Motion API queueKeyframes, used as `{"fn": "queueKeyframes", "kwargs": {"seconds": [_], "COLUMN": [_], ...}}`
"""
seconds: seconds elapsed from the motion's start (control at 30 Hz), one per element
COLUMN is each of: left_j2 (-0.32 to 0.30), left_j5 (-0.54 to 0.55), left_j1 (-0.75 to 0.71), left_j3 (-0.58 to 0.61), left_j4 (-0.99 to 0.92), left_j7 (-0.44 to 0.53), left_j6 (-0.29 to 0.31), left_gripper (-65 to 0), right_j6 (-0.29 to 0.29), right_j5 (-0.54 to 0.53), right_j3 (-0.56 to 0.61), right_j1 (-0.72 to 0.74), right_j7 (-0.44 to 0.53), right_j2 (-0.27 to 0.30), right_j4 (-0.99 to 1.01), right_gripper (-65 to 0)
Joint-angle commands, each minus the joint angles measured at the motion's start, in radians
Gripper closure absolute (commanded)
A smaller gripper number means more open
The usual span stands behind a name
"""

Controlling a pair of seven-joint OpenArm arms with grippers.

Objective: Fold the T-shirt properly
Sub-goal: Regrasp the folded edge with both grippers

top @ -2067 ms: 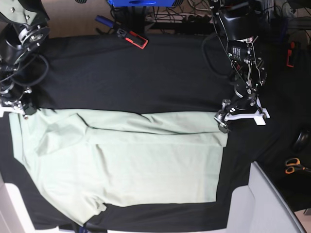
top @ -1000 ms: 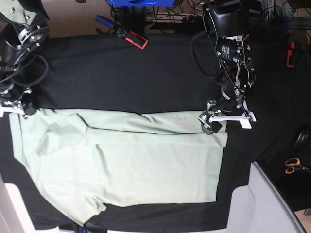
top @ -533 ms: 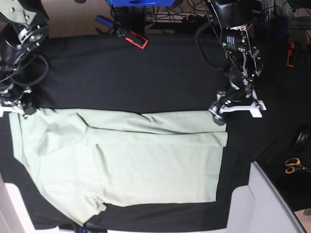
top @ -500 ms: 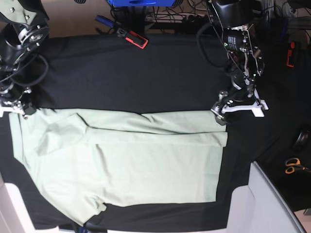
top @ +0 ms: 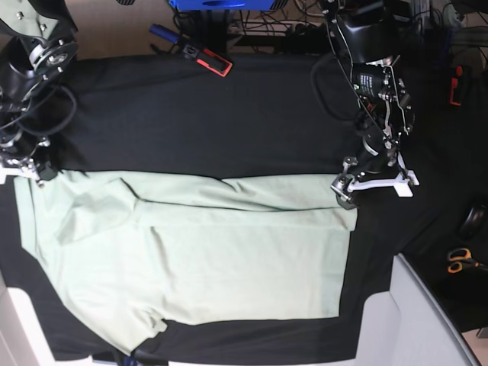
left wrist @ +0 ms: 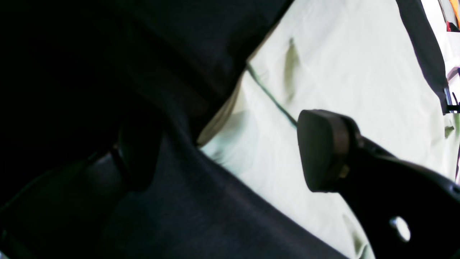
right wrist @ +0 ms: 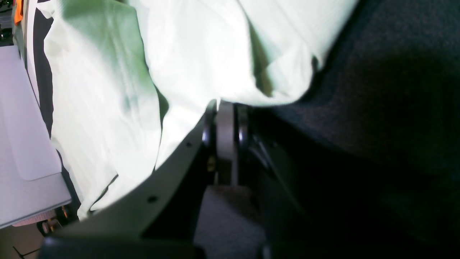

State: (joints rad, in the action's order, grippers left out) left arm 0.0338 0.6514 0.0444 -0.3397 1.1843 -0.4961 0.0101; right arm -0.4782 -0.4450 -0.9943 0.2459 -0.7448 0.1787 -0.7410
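Observation:
The pale mint-green T-shirt (top: 213, 252) lies spread flat on the black tablecloth (top: 229, 114), with a sleeve folded in at the left. My left gripper (top: 375, 185) hovers open at the shirt's upper right corner. In the left wrist view the left gripper (left wrist: 230, 154) has its jaws wide apart, and the corner of the T-shirt (left wrist: 341, 72) lies between them. My right gripper (top: 27, 169) is at the upper left corner. The right wrist view shows the right gripper (right wrist: 224, 115) shut on the edge of the T-shirt (right wrist: 197, 54).
A red and black tool (top: 206, 59) lies at the table's far edge. Orange-handled scissors (top: 457, 261) and a dark round object (top: 473, 219) sit at the right. A grey panel (top: 415, 320) covers the lower right corner. Cables crowd the top.
The left arm shifted only slightly, staying at the shirt's upper right corner, jaws still open. The right arm and the shirt have not moved.

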Motion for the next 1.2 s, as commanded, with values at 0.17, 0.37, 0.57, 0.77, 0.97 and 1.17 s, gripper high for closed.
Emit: {"fn": "queueKeyframes", "kwargs": {"seconds": [0.17,0.37,0.57,0.77,0.97,1.17], "left_j2": [0.016,0.018,0.018,0.035,0.036,0.033], "left_j5": [0.008,0.008,0.008,0.008,0.008,0.008], "left_j1": [0.019,0.056,0.111,0.111,0.101,0.084], "left_j3": [0.004,0.004,0.004,0.004,0.004,0.000], "left_j4": [0.009,-0.030,-0.159,-0.162,-0.166,-0.160], "left_j7": [-0.003,-0.003,-0.003,-0.003,-0.003,0.001], "left_j6": [0.006,0.006,0.008,0.008,0.008,0.008], "left_gripper": [-57.1,-57.1,-57.1,-56.9,-28.9,-26.2], "right_j6": [-0.011,-0.011,-0.011,-0.011,-0.011,-0.011], "right_j5": [-0.016,-0.016,-0.016,-0.016,-0.016,-0.016], "right_j3": [0.002,0.002,-0.001,0.001,0.001,0.001], "right_j1": [0.017,0.017,0.017,0.017,0.017,0.017], "right_j7": [0.011,0.011,0.011,0.011,0.011,0.011], "right_j2": [0.018,0.018,0.020,0.020,0.020,0.020], "right_j4": [-0.013,-0.013,-0.013,-0.013,-0.013,-0.013], "right_gripper": [0.0,0.0,0.0,0.0,0.0,0.0]}}
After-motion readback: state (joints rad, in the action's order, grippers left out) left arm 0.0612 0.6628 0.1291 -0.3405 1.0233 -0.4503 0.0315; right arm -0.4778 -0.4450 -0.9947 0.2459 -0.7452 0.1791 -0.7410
